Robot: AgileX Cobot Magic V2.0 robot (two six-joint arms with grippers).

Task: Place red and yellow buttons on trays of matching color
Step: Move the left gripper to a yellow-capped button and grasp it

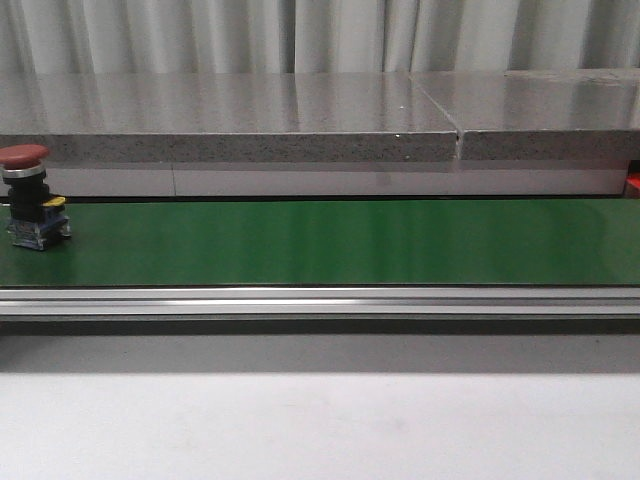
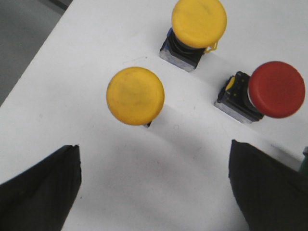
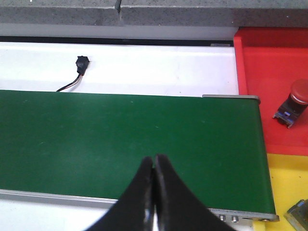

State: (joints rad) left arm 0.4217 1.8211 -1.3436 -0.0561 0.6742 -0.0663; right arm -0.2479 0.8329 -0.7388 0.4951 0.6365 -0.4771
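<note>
Five red or yellow push buttons show clearly, plus one partial object that cannot be identified. In the front view, one red mushroom-head button [image 1: 27, 195] stands upright on the green conveyor belt [image 1: 340, 242] at its far left end, its red cap on top of a black collar and a blue-grey contact block with a small yellow tab. The left wrist view shows three more buttons standing on a white table surface [image 2: 72, 72]: two yellow mushroom-head buttons, one nearer the fingers [image 2: 135, 96] and one farther off [image 2: 198, 23], and a second red button [image 2: 275, 90] just beside them, none of the three touching another. The left gripper [image 2: 154, 187] hangs above this group with its two black fingers [image 2: 41, 190] spread wide apart and nothing between them. In the right wrist view, a third red button [image 3: 294, 102] stands upright inside the red tray [image 3: 269, 62], which sits just past the belt's end; beside it, nearer the gripper, is the yellow tray [image 3: 284, 185], where a grey-edged object at the frame corner is cut off too much to name. The right gripper [image 3: 154, 166] hovers over the belt with its fingertips pressed together, pinching nothing. A small black connector with wires [image 3: 81, 67] rests on the white strip beyond the belt.
</note>
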